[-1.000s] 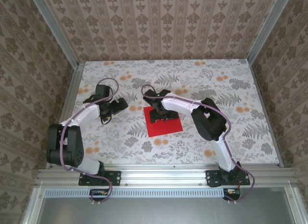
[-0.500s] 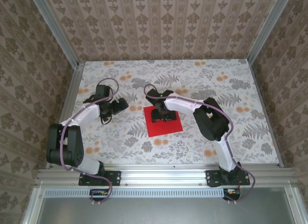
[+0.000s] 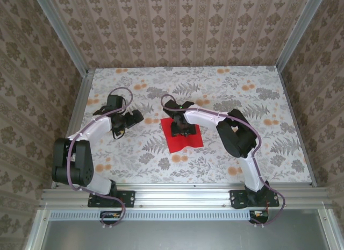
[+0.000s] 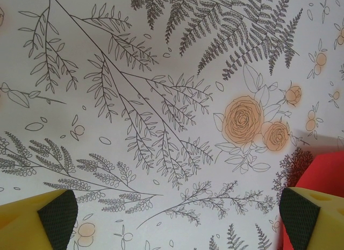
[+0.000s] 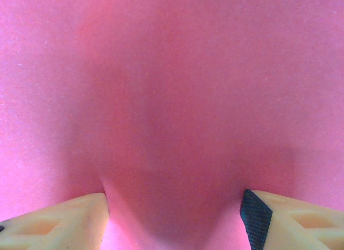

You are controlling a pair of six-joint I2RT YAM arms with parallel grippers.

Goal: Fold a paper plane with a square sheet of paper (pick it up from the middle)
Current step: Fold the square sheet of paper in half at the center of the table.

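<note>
The square sheet of paper (image 3: 186,141) lies bright red on the floral table (image 3: 242,94), its sides drawn inward. My right gripper (image 3: 181,127) presses down on its middle. In the right wrist view the red paper (image 5: 172,72) bulges up as a ridge between the two fingertips (image 5: 59,220), which stand partly closed with a wide gap; the right gripper (image 5: 174,209) is still open. My left gripper (image 3: 134,116) hovers left of the sheet, wide open (image 4: 177,215) over bare table, with a red corner of the paper (image 4: 322,172) by its right finger.
Metal frame rails (image 3: 80,99) and wallpapered walls bound the table on three sides. The right arm's elbow (image 3: 236,134) sits just right of the sheet. Patterned tabletop stretches free behind and to the right.
The right gripper's jaws have narrowed on the sheet. The paper's flat square outline has buckled, its edges pulled in toward the gripper. The left arm stayed put.
</note>
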